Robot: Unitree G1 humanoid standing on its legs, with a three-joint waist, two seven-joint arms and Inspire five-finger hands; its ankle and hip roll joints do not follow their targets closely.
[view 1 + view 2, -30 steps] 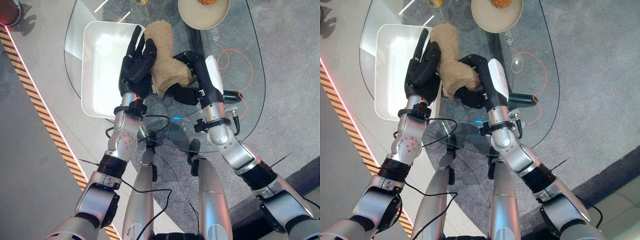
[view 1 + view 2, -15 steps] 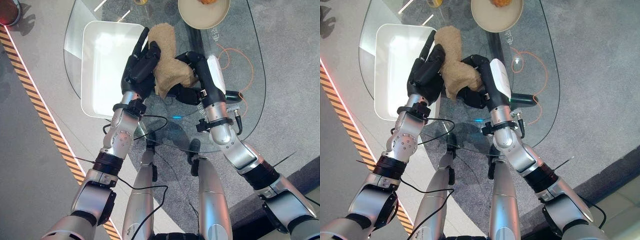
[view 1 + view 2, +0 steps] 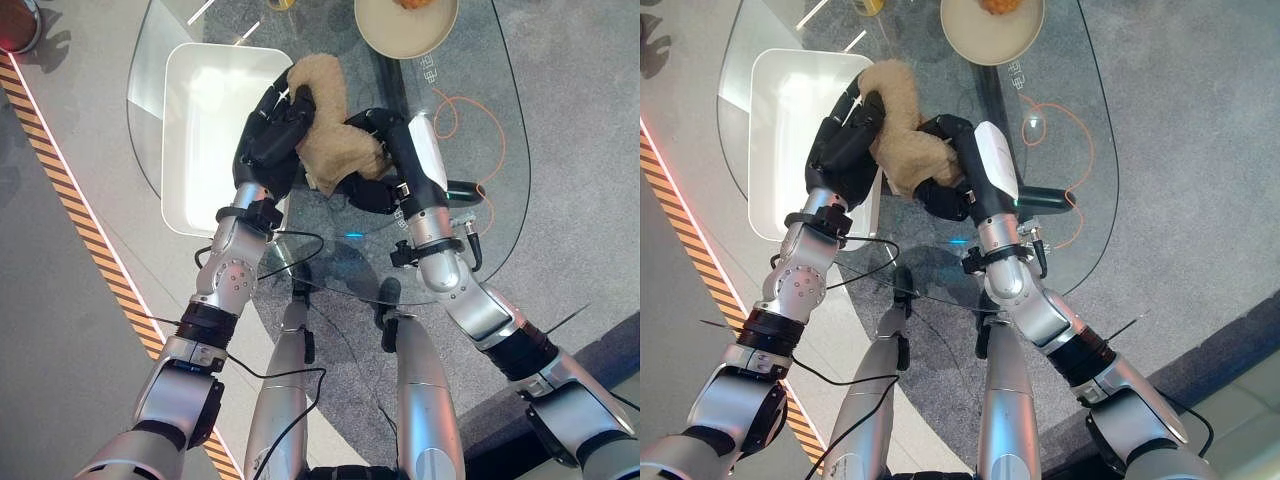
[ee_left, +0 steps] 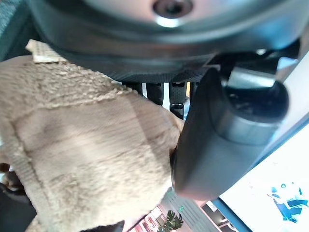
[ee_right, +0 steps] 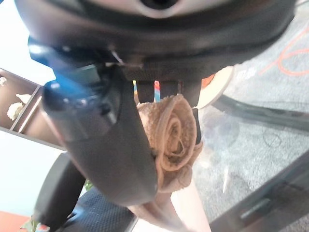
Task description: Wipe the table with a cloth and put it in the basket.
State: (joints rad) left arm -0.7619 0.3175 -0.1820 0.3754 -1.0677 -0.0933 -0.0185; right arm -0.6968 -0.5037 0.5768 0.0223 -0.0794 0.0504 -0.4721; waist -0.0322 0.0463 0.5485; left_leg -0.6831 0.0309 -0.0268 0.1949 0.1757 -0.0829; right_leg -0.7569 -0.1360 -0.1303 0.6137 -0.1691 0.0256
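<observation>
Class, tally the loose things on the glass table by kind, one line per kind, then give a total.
Cloth: 1
Basket: 1
Plate: 1
Can: 1
Total: 4

Both robot hands (image 3: 275,135) (image 3: 385,165) grip cloth (image 3: 325,125) (tan).

**My two arms, silver and black**

On my feed, both arms are built of smooth silver-grey shells. The left arm (image 3: 228,280) and right arm (image 3: 450,285) are each broken by black bands at the joints, with a dark ring at the wrist. The left hand (image 3: 272,135) is matte black throughout, its segments glossy at the edges. The right hand (image 3: 385,150) is equally dark but carries a long white cover (image 3: 421,150) with rounded ends.
</observation>
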